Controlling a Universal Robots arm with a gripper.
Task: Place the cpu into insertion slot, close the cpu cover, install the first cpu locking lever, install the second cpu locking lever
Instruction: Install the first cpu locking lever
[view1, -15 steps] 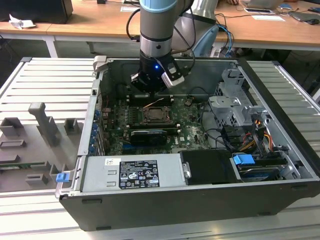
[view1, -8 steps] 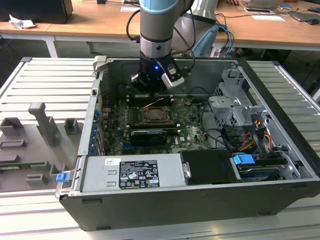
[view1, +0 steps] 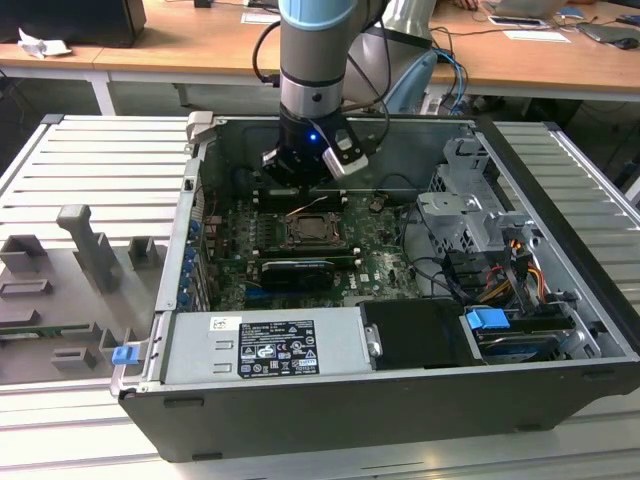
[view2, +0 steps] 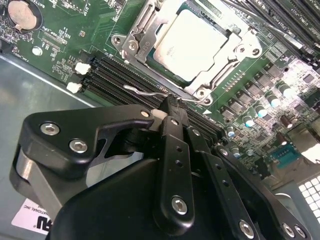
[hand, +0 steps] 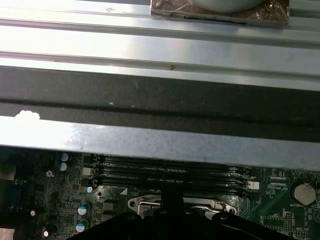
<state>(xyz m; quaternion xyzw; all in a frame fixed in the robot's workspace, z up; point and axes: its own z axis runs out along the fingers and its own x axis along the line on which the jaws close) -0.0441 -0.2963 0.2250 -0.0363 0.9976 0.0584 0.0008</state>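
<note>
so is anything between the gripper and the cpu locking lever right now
Nothing visible. In the second wrist view the gripper sits right at the wire locking lever, no cable or part between them. The cpu cover lies closed over the cpu.

The gripper (view2: 169, 106) hangs low inside the open case (view1: 400, 410), with the case wall (hand: 160, 142) close behind it — little room that way. Right at its tip a thin wire lever (view2: 142, 92) crosses above the memory slots (view2: 115, 75). Just beyond lies the cpu cover (view2: 137, 47), flat and low. Past that the black card (view1: 292, 270) stands up. The drive cage (view1: 465, 215) and cables (view1: 450, 275) crowd the side toward the exterior view's right — upward, the case is open.
</note>
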